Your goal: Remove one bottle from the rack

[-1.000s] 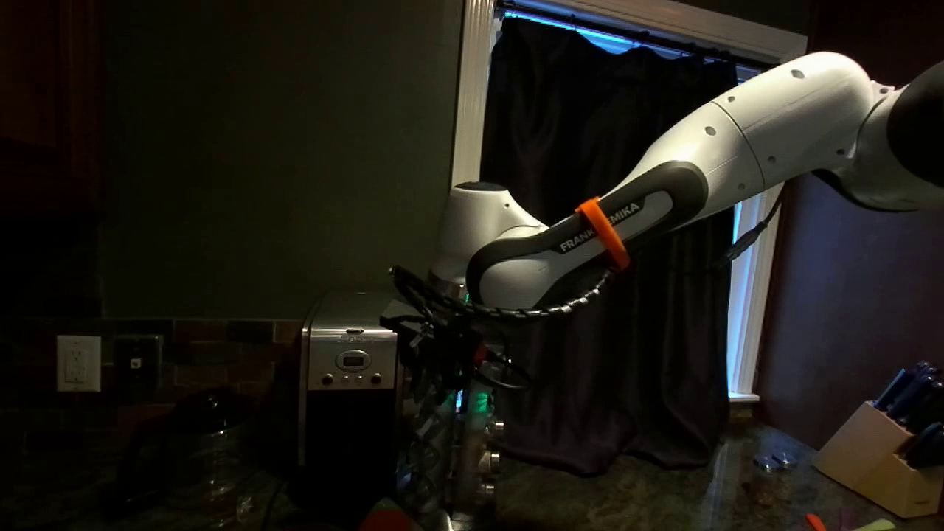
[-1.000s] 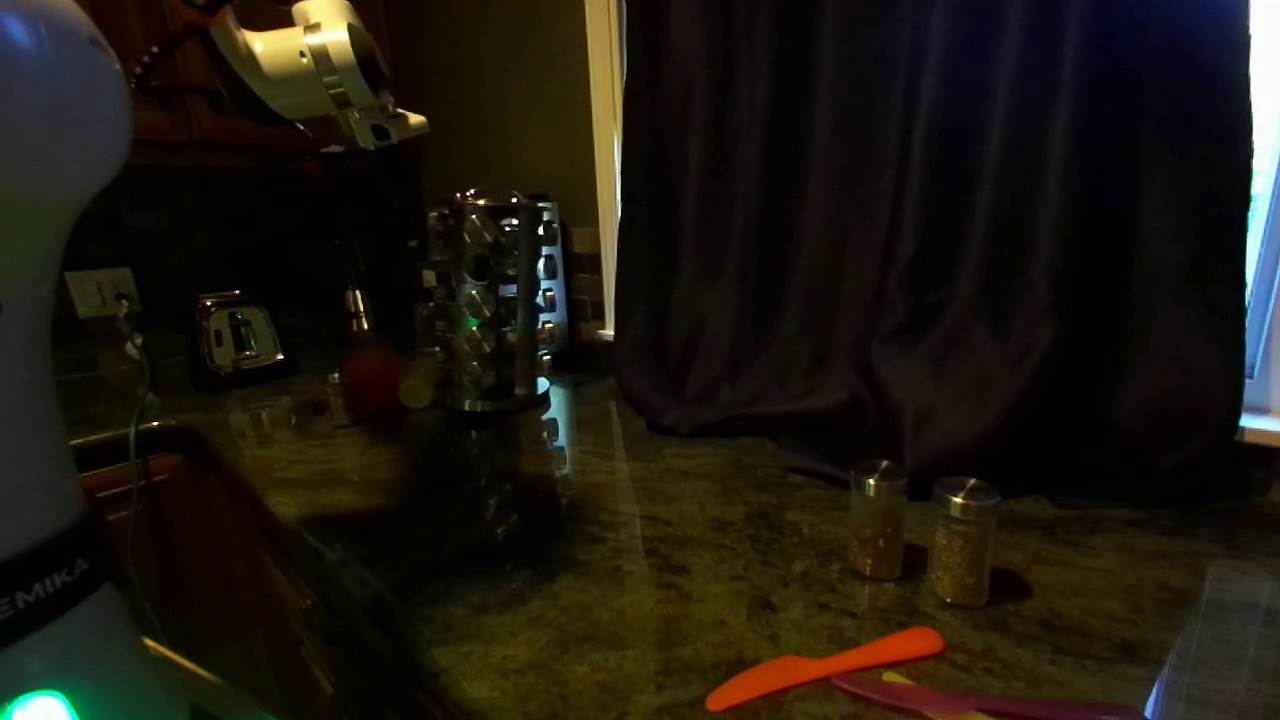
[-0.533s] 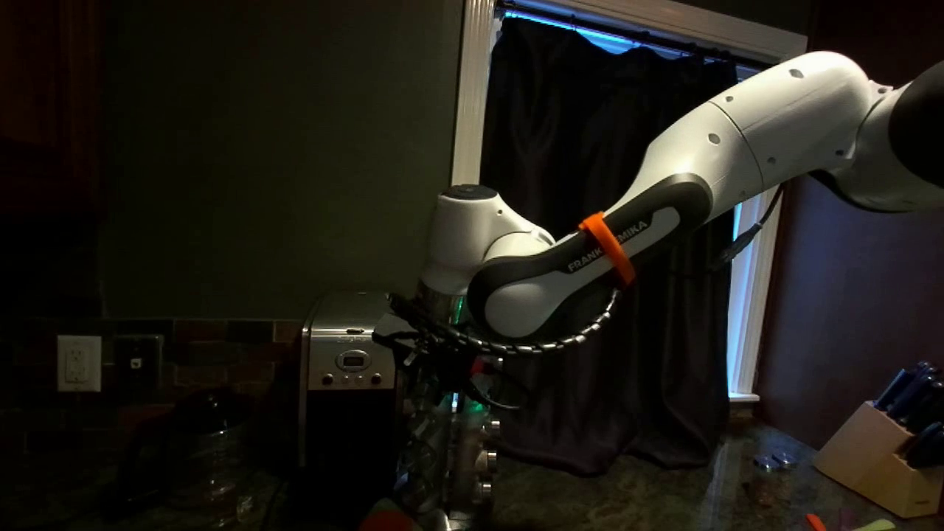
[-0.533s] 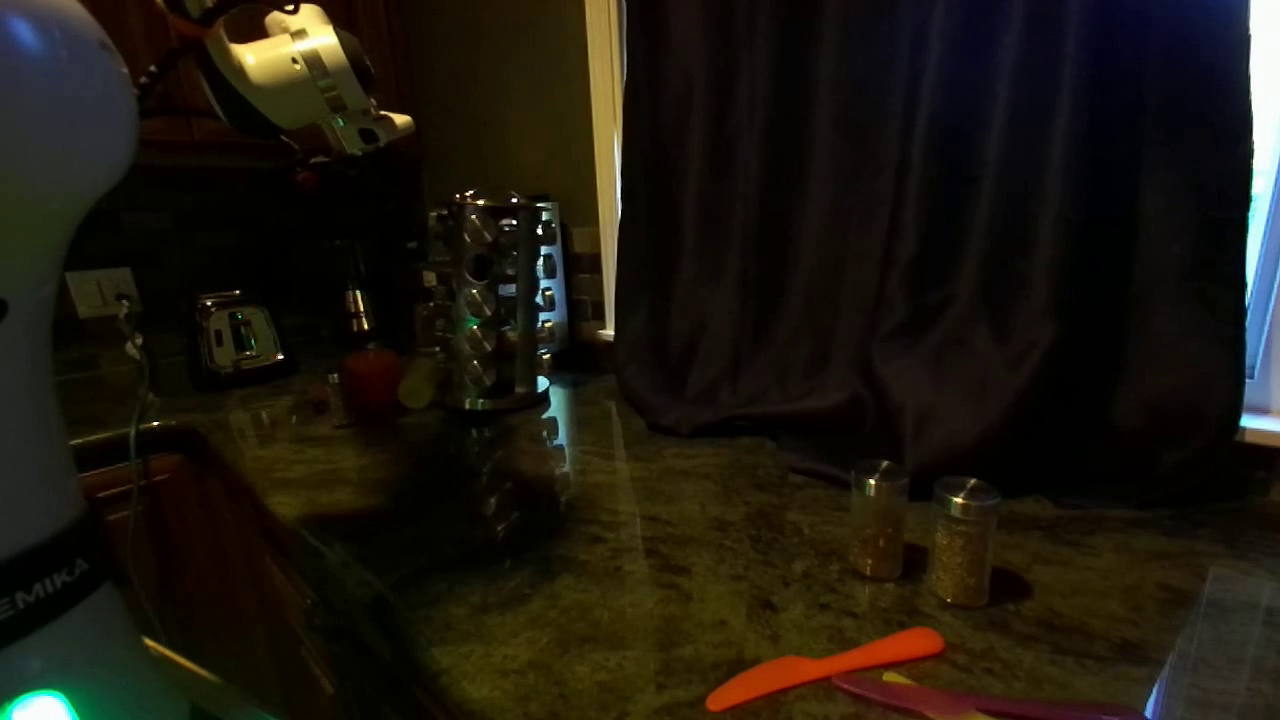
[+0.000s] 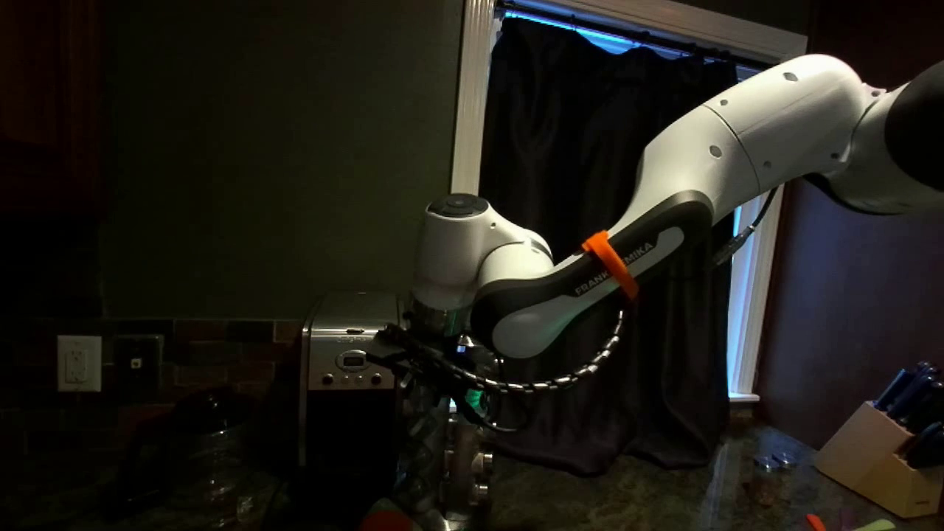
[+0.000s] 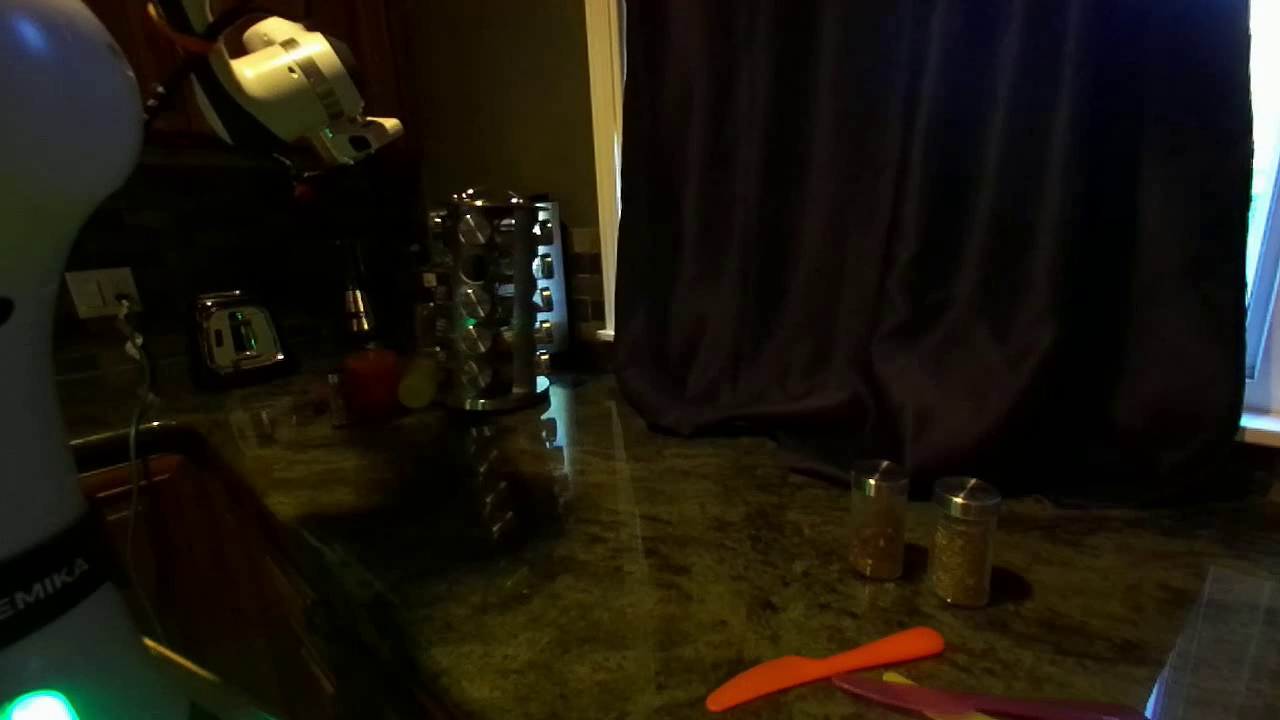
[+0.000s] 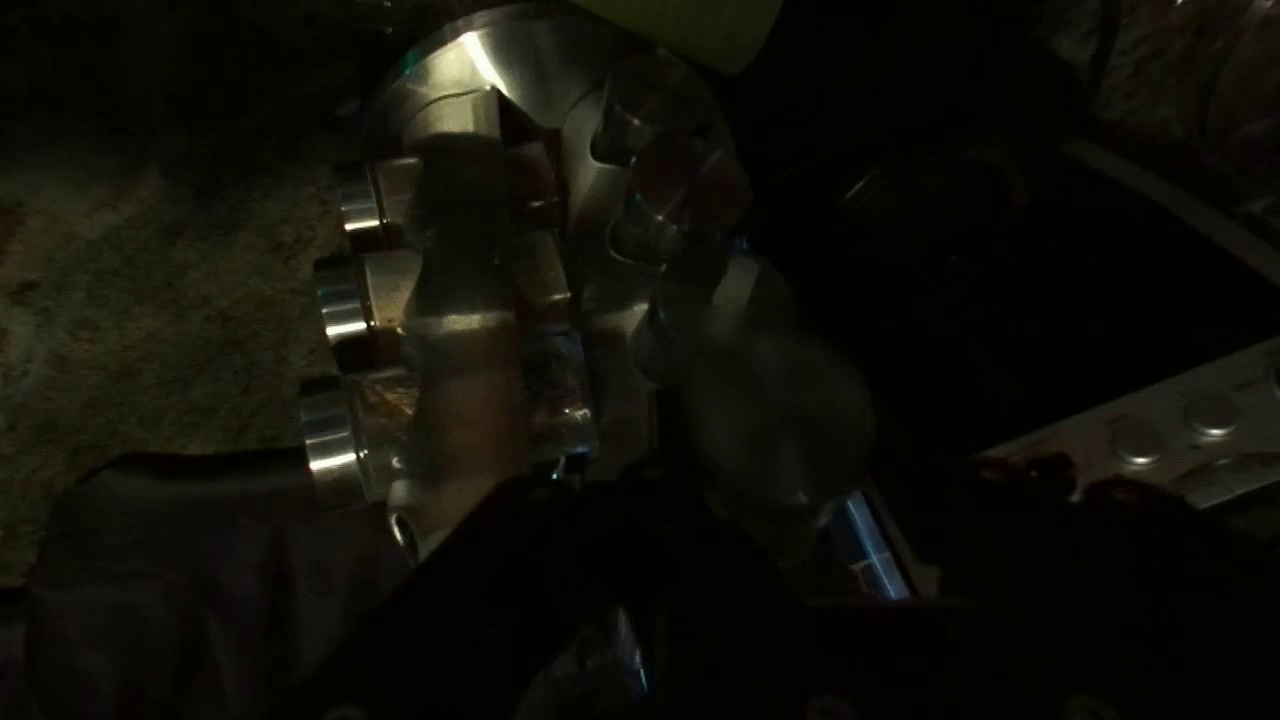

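Note:
The rack (image 6: 525, 300) is a tall steel stand of clear bottles with silver lids, also in an exterior view (image 5: 461, 472) and the wrist view (image 7: 560, 60). In the wrist view, lidded bottles (image 7: 340, 310) stick out at its left. A blurred round lid (image 7: 785, 415) is very close to the camera. My gripper (image 7: 790, 520) is very dark, at the upper part of the rack, around or beside that lid; its fingertips and any contact are hidden in shadow. In an exterior view the gripper (image 5: 453, 394) is a dark shape at the rack's top.
A steel coffee maker (image 5: 354, 361) stands close beside the rack, with a glass carafe (image 5: 214, 457) further left. Two loose jars (image 6: 965, 540) and an orange spreader (image 6: 830, 668) lie toward the front. A red object (image 6: 372, 380) and a dark curtain (image 6: 900, 250) flank the rack.
My arm has come down and shifted left in both exterior views. The lids on the rack have shifted slightly left, as if the rack turned a little. The loose jars have not moved.

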